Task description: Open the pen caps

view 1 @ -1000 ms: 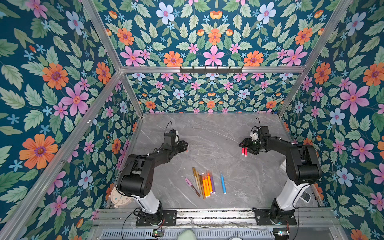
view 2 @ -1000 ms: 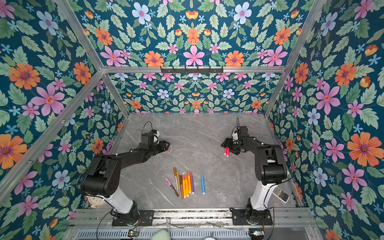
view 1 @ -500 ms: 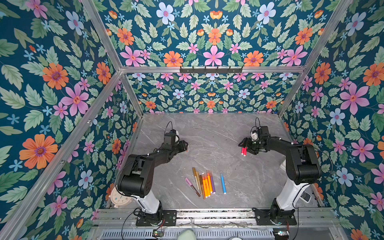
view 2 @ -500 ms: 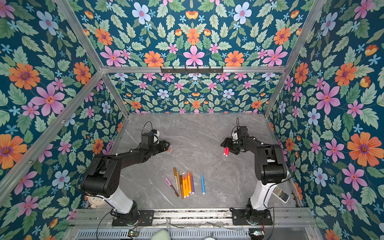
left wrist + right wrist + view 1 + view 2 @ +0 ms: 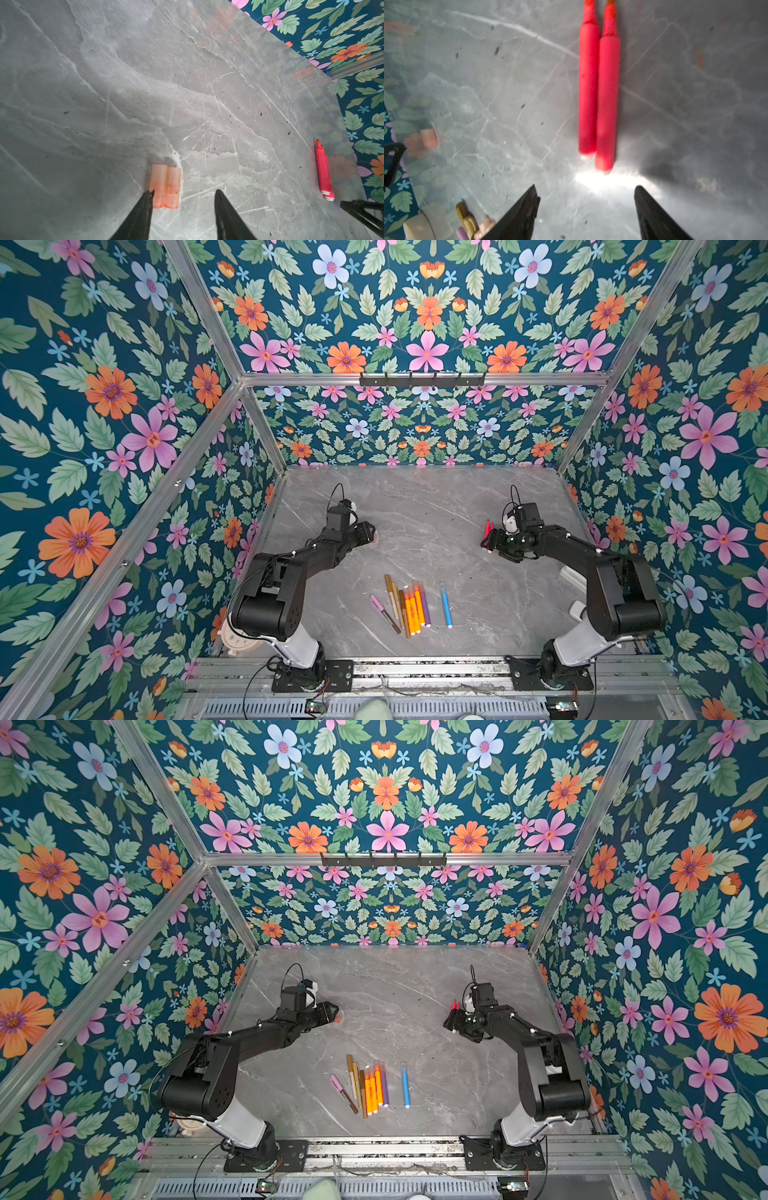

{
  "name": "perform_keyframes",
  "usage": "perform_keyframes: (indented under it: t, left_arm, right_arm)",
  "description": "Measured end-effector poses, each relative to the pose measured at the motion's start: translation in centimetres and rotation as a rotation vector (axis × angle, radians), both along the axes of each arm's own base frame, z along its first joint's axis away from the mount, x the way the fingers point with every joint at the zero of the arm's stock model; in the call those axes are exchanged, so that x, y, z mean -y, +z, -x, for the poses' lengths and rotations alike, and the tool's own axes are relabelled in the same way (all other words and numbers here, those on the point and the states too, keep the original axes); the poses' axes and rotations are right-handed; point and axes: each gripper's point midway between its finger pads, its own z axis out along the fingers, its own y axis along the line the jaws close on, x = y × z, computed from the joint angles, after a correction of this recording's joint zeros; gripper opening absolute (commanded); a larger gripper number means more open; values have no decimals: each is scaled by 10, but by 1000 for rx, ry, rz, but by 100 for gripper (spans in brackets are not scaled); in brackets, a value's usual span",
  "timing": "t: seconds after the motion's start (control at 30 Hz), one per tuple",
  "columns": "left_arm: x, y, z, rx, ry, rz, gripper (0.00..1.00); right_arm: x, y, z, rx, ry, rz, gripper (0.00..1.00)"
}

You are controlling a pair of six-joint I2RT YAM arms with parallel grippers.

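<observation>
Two translucent orange pen caps point(image 5: 165, 187) lie side by side on the grey table, off their pens. My left gripper point(image 5: 184, 193) is open, low over them, and one finger tip point(image 5: 148, 197) hangs above the nearer cap. In both top views the caps point(image 5: 375, 537) point(image 5: 340, 1016) peek out at the left gripper point(image 5: 369, 533). Two uncapped red pens point(image 5: 598, 93) lie parallel just ahead of my open, empty right gripper point(image 5: 586, 188). The red pens point(image 5: 487, 527) show beside the right gripper point(image 5: 489, 540) in a top view.
A row of several capped pens point(image 5: 409, 605), pink, gold, brown, orange, purple and blue, lies at the front middle. A round white object point(image 5: 235, 641) sits by the left arm's base. Flowered walls close in on the table's left, right and back.
My right gripper has drawn back slightly towards the near side, so the red pens now lie ahead of its fingertips. The left arm and the caps have not moved.
</observation>
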Motion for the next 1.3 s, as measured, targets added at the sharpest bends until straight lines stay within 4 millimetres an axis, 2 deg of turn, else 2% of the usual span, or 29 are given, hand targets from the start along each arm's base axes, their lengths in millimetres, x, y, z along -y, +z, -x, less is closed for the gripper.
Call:
perform_keyframes:
  t: [0.17,0.27,0.43,0.53,0.6,0.63,0.67,0.7,0.87,0.93,1.03,1.3]
  left_arm:
    - [-5,10,7,39,16,-3,50]
    - [-10,19,12,81,34,-2,54]
    - [-17,36,21,162,70,10,55]
    - [-20,48,27,217,86,13,54]
    - [-20,57,33,259,93,13,58]
    - [-20,64,37,284,99,9,63]
    - [-17,72,43,320,97,7,76]
    - [-14,81,48,358,92,-4,99]
    - [5,124,80,569,70,-55,100]
    - [-7,127,82,599,135,-81,100]
    - [-26,119,80,592,245,-114,100]
    - [-33,125,79,610,297,-102,100]
  right_arm:
    - [-67,26,68,68,205,54,67]
    - [-98,28,117,72,306,92,60]
    - [-114,7,181,15,368,188,53]
    - [-126,-5,201,-20,391,254,52]
    - [-135,-10,206,-29,396,296,51]
    - [-139,-12,207,-34,395,314,52]
    - [-142,-14,207,-35,394,328,50]
    - [-144,-16,207,-38,389,337,49]
    - [-146,-24,206,-57,364,376,47]
    - [-146,-27,206,-64,363,388,46]
    - [-146,-31,206,-77,359,406,46]
    - [-147,-42,206,-101,358,439,43]
